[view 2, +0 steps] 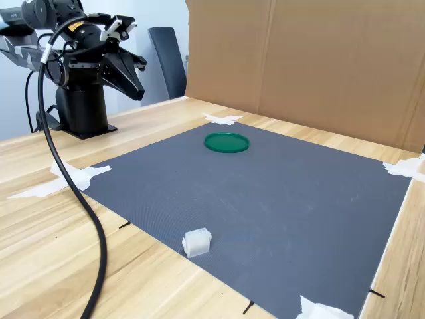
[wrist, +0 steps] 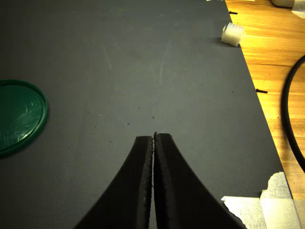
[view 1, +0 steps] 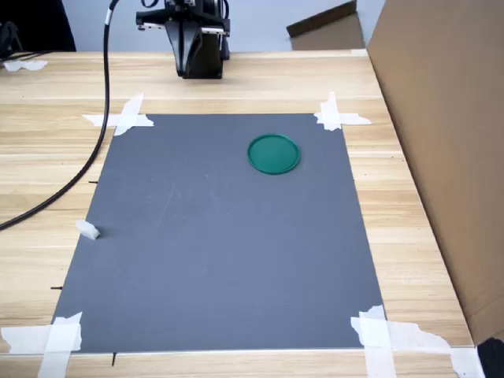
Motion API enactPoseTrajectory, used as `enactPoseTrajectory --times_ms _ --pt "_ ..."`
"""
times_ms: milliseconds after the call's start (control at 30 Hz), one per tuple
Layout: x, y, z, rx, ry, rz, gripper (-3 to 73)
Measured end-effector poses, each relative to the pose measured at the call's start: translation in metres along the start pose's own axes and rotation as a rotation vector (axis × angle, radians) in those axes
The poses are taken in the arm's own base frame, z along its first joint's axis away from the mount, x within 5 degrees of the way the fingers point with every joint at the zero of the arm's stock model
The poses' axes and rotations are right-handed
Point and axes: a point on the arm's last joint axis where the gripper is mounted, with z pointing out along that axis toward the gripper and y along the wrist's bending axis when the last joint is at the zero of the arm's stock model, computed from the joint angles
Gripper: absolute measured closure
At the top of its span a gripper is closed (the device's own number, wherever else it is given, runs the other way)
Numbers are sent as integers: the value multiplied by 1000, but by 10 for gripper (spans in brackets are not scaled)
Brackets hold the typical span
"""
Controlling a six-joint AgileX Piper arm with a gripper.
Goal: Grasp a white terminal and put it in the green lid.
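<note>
The gripper [wrist: 153,138] is closed on nothing, raised above the grey mat [view 1: 220,252] near the arm's base. The green lid [view 1: 273,153] lies empty on the mat. The white terminal [view 1: 88,230] sits at the mat's edge on the first exterior view's left, well apart from both. Nothing is done yet: reaching, grasping and placing all remain.

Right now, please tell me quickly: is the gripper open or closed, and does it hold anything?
Gripper: closed, jaws pressed together, holding nothing; the white terminal lies untouched at the mat's edge.
</note>
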Motion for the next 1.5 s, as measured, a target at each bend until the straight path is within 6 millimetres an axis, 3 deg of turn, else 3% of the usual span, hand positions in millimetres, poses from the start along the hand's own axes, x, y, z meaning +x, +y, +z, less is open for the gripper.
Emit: enactPoseTrajectory --times_ms 933,1167,1333,1500 --pt "0 0 0 1 0 -1 723" --pt "1 -2 7 19 70 -78 723" --pt "-18 -6 10 40 31 -139 723" --pt "-58 -11 9 42 -2 -137 723"
